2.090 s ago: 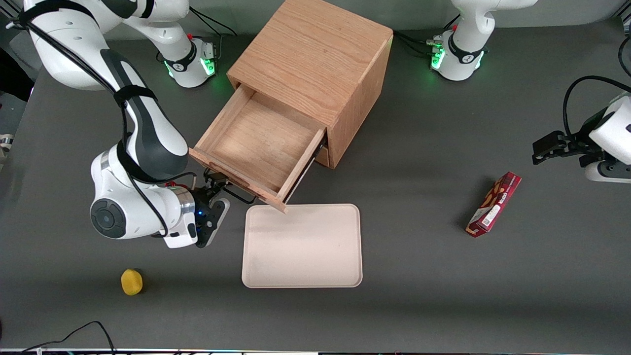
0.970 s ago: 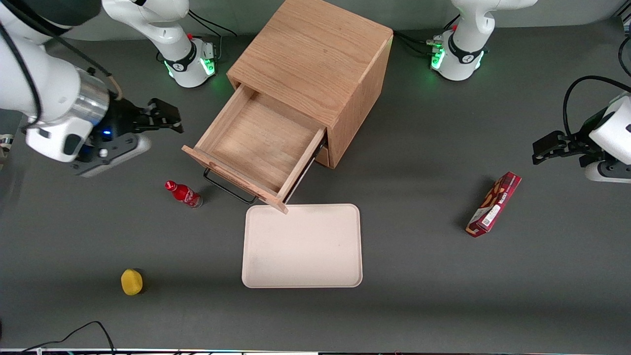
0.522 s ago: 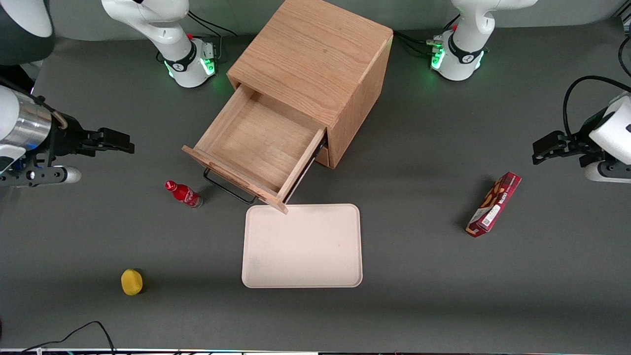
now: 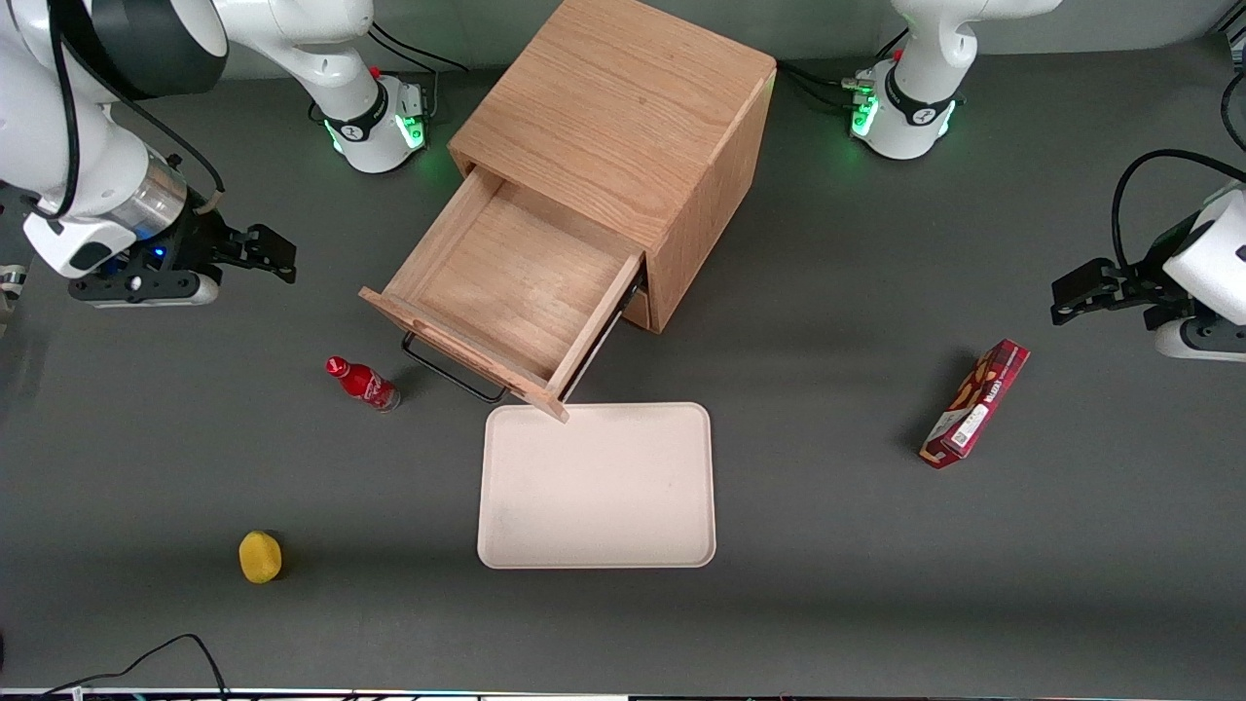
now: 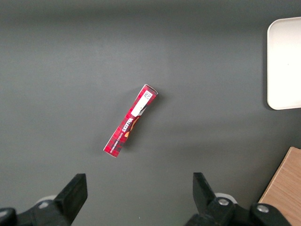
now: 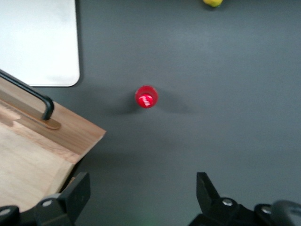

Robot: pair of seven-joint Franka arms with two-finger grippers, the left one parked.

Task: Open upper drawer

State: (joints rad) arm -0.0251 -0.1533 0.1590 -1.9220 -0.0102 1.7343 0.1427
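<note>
The upper drawer (image 4: 511, 282) of the light oak cabinet (image 4: 623, 117) stands pulled far out, its plain wooden interior bare and its thin black bar handle (image 4: 450, 373) at the front. Its front corner and handle also show in the right wrist view (image 6: 42, 136). The lower drawer is hidden under it. My gripper (image 4: 271, 249) is open and empty, raised above the table well off toward the working arm's end, apart from the drawer. In the right wrist view its fingers (image 6: 207, 190) stand wide apart over bare table.
A small red bottle (image 4: 362, 383) stands beside the drawer front, also in the right wrist view (image 6: 146, 97). A cream tray (image 4: 597, 485) lies nearer the camera than the drawer. A yellow fruit (image 4: 260, 557) and a red snack box (image 4: 975, 403) lie on the table.
My gripper let go of the drawer handle and drew away toward the working arm's end, rising. The drawer stays pulled out. The red bottle came into view once the arm left.
</note>
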